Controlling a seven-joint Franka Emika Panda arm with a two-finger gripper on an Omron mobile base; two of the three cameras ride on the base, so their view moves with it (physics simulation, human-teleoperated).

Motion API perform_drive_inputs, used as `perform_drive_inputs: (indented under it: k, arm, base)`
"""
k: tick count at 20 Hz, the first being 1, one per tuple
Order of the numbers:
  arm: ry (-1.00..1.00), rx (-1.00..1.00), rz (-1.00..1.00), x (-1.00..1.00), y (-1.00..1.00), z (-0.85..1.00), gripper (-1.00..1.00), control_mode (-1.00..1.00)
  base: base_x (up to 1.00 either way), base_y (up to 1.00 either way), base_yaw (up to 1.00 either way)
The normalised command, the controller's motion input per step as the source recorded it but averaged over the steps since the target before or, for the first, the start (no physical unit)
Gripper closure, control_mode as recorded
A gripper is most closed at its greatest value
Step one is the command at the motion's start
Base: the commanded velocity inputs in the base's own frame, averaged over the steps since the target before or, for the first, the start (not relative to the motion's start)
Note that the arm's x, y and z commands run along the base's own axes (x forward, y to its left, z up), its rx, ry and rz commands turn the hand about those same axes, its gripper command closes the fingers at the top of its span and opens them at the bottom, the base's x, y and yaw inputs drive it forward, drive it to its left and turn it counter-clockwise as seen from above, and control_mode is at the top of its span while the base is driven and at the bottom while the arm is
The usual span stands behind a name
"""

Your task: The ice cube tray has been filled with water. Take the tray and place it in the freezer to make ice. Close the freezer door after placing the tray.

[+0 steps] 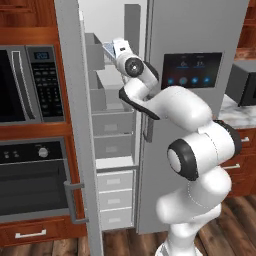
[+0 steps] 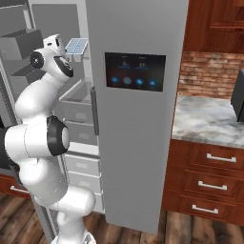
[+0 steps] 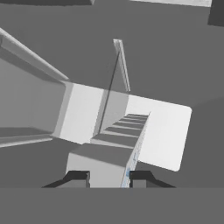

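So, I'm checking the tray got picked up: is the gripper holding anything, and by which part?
Yes. The gripper holds the ice cube tray, jaws shut on one edge, up inside the open freezer.

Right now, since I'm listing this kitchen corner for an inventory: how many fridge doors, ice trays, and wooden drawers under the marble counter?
Fridge doors: 2
Ice tray: 1
Wooden drawers: 3
Total: 6

arm (image 1: pixel 170 107) reaching into freezer (image 1: pixel 112 125) | freezer door (image 1: pixel 75 125) open | ice cube tray (image 1: pixel 110 50) raised
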Motion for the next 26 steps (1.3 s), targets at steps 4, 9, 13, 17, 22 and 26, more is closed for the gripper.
perform_drive_inputs:
  k: [4,9,13,17,22,26]
  arm:
    - [0.03,-0.01,-0.1,1.0,0.11,0.0,1.0,-1.0]
    - [0.02,-0.02,-0.09,1.0,0.21,-0.09,1.0,-1.0]
    - [0.04,-0.01,-0.09,0.99,0.1,-0.2,1.0,-1.0]
    - [0.03,0.0,-0.08,0.88,0.0,-0.19,1.0,-1.0]
    - [-0.02,0.0,-0.04,-0.25,-0.46,-0.02,-1.0,-1.0]
    - [-0.12,0.0,0.01,-1.0,-0.97,0.0,-1.0,-1.0]
  base:
    - [0.0,0.0,0.0]
    - [0.0,0.0,0.0]
    - [0.0,0.0,0.0]
    - [0.0,0.0,0.0]
    - [0.0,0.0,0.0]
    - [0.0,0.0,0.0]
